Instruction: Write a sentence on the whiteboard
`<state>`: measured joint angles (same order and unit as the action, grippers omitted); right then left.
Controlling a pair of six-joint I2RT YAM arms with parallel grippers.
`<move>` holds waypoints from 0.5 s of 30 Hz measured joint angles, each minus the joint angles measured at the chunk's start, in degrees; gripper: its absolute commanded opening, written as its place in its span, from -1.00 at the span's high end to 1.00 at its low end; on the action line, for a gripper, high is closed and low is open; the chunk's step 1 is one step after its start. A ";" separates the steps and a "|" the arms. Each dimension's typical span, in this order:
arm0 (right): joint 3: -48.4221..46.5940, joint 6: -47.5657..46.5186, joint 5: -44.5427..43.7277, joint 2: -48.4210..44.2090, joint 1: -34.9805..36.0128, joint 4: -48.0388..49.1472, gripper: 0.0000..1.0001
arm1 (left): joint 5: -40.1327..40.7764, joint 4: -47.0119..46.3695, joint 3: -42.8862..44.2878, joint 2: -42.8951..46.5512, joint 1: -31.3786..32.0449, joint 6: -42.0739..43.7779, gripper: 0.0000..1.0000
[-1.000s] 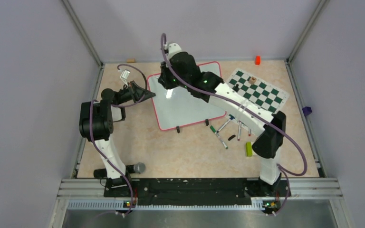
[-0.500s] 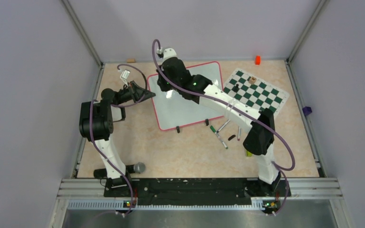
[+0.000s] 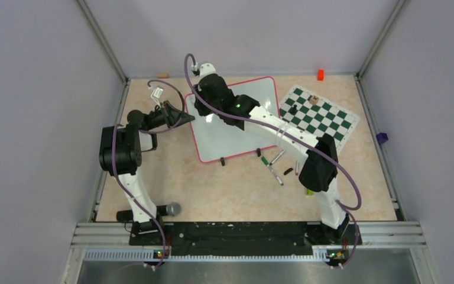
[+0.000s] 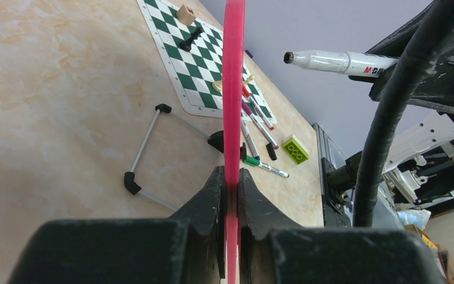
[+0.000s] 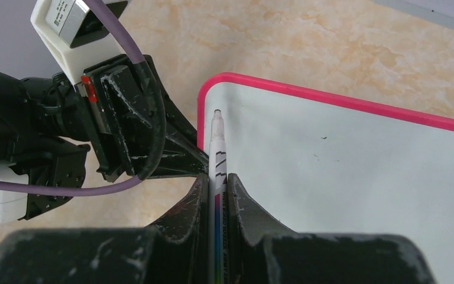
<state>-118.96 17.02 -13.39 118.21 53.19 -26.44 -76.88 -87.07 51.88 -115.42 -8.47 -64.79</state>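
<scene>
Now, whiteboard [image 3: 230,137] sits by the far edge of the worktop [image 3: 213,189], left of centre. Likely stiff, light, glossy; thin rim is the hold. Left wrist view shows left end effector [image 4: 232,189] pinching that rim; right wrist view shows right end effector [image 5: 216,195] clamping a marker [image 5: 216,142] over a bare corner.

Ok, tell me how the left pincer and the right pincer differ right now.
The left pincer clamps the pink rim of the whiteboard at its left edge; the right pincer clamps a marker. The left pincer sits beside the board, the right pincer above its far-left corner. Both are black and shut.
</scene>
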 measured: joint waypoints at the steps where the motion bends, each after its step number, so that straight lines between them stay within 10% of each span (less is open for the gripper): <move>1: 0.00 -0.11 -0.02 0.00 0.00 0.09 1.00 | -0.02 0.00 0.00 0.00 0.00 0.00 1.00; 15: -0.09 -0.96 -0.37 0.31 0.00 0.31 1.00 | -0.02 0.00 0.00 0.00 0.00 0.00 1.00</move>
<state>-119.04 16.05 -13.76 118.52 53.19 -26.13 -76.90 -87.07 51.88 -115.42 -8.47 -64.79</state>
